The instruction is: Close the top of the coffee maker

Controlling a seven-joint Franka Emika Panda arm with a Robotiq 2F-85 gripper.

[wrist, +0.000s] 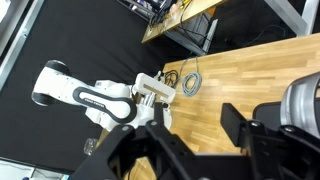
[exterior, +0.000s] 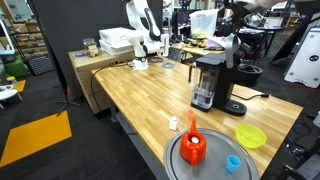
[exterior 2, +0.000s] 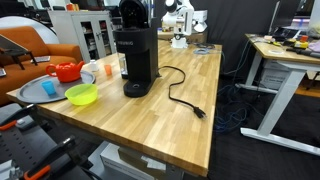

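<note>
The top [exterior 2: 131,8] of the coffee maker [exterior 2: 135,55] ran up against the upper frame edge in an exterior view. From the opposite side it merged with dark clutter behind, so how far it stood open could not be told. Another robot's arm [exterior: 140,20] stood upright at the far end of the wooden table [exterior: 140,95], small and hard to read. In the wrist view your gripper [wrist: 195,145] had its fingers spread with nothing between them. The coffee maker stood close to it, toward the near end, by a red pot [exterior: 194,148].
</note>
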